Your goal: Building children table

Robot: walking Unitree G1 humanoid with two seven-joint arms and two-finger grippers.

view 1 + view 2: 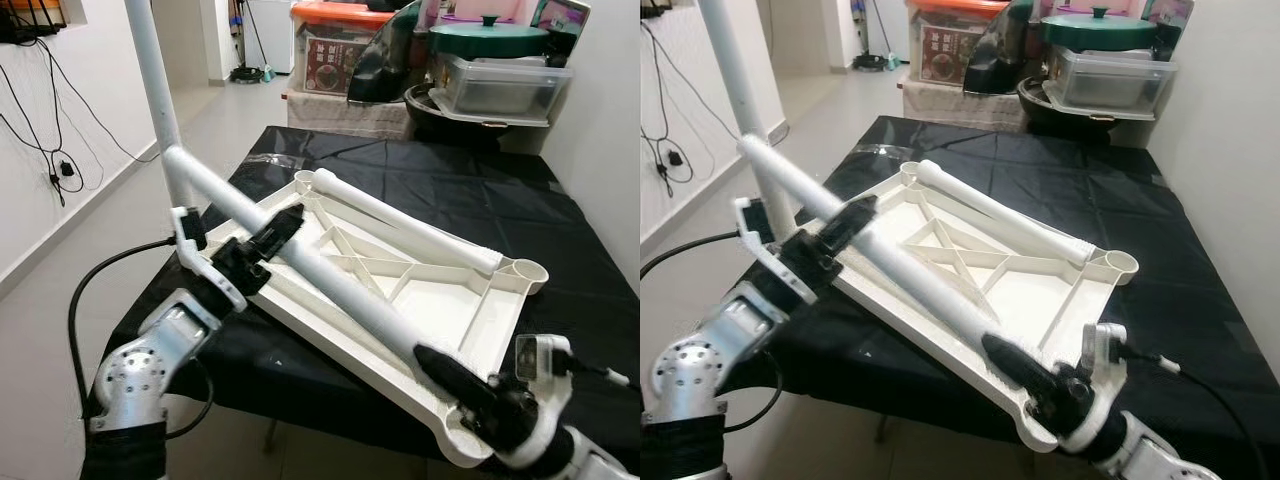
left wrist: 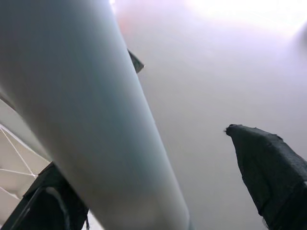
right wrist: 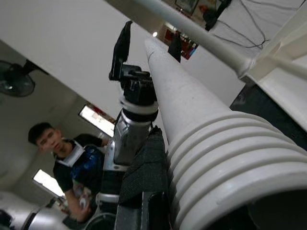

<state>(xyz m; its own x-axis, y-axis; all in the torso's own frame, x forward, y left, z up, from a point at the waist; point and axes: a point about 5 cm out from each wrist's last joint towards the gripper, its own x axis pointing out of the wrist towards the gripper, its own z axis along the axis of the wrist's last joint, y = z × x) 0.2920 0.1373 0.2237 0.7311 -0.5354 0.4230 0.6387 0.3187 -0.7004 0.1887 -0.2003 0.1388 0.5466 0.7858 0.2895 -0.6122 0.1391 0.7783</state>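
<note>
Tabletop (image 1: pixel 440 300) on cloth (image 1: pixel 560 260) w/ one leg (image 1: pixel 400 225) lying in it, bins (image 1: pixel 500 85) behind.

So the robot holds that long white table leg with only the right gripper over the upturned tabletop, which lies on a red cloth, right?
Not quite: the cloth is black, as the left eye view shows. The rest holds: only the right gripper holds the white table leg over the upturned tabletop.
</note>
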